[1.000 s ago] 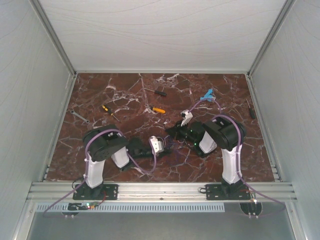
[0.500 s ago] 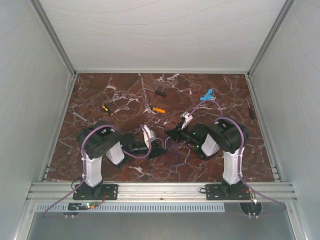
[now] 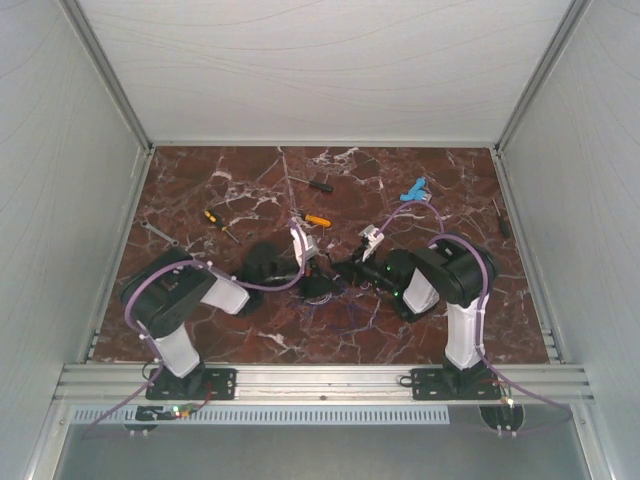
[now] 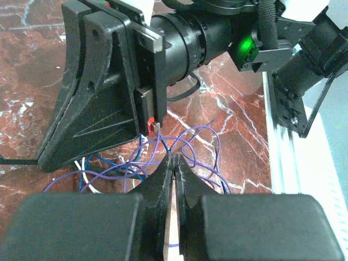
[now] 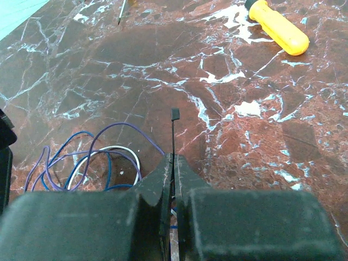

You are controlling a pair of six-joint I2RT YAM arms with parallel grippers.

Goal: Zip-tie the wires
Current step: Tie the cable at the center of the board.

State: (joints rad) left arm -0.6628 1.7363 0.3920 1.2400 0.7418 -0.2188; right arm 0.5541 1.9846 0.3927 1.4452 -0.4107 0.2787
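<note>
Both claws are clenched: right claw (image 5: 173, 157) pinching a zip tie (image 5: 174, 115), left claw (image 4: 174, 161) shut at the wires (image 4: 163, 144). The tie should probably slide low under the loops, slowly, so no strand slips out.

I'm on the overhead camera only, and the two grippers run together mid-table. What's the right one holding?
Observer: The right gripper is shut on a thin black zip tie. The tie's head sticks out free beyond the jaws and is not around anything.
Operator: And the left one, has it got the wires?
Observer: The left gripper is shut, right over the wires, which lie in loose purple, blue and white loops on the table. From its wrist view I cannot tell whether a strand is pinched.
</note>
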